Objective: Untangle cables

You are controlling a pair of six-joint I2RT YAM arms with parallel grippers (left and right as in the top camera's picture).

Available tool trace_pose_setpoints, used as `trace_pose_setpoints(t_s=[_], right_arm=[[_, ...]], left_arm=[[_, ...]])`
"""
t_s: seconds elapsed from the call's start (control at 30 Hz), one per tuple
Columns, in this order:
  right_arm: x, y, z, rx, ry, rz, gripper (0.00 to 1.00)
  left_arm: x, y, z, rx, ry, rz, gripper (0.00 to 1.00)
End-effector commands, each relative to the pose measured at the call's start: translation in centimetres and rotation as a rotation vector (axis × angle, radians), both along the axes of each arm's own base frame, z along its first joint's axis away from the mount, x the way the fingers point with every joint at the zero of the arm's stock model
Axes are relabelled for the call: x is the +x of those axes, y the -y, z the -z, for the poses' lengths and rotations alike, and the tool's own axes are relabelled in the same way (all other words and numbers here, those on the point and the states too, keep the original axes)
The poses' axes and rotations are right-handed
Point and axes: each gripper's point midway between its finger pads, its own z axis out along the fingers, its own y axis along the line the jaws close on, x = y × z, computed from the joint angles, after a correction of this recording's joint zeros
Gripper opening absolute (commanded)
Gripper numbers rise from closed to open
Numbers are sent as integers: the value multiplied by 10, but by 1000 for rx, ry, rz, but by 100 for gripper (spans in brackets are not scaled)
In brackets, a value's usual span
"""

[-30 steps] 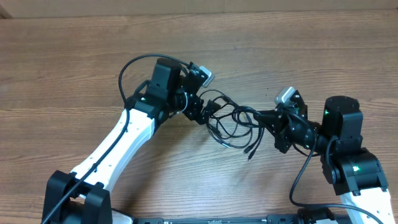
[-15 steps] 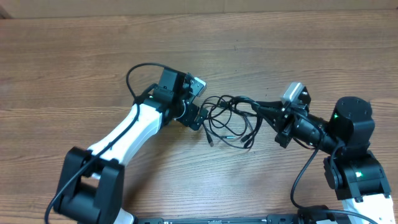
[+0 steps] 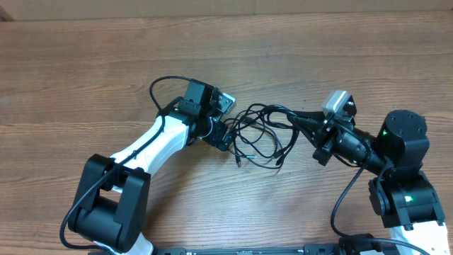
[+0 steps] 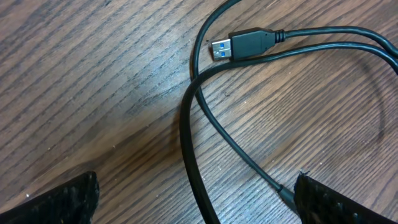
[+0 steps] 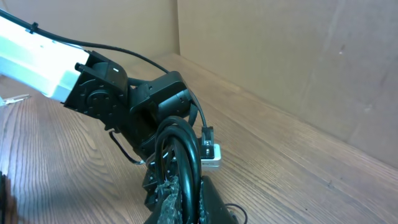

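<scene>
While right hand stays clamped, cables seemingly wider spread than before.

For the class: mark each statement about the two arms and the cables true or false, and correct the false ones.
1. The right gripper is shut on the cables. True.
2. The left gripper is clamped on a plug. False: it is open, and its fingers hold nothing.
3. A USB plug lies on the table ahead of the left gripper. True.
4. The cables lie in a tray. False: they lie on the bare wooden table.
</scene>
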Motion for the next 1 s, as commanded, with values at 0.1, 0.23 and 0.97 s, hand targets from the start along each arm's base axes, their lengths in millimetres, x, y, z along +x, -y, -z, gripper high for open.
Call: trace_pose_setpoints(t_s=[0.1,0.23,0.97], right_arm=[[4,6,-6,-8,23,57,4],[6,8,-6,-12,25,73,4],[4,5,-7,-5,28,52,4]], left_arm=[[15,8,-31,-52,64,-4,100],[28,2,-70,-85,159,-30,100],[-24,24,-256,-533,499,257,100]])
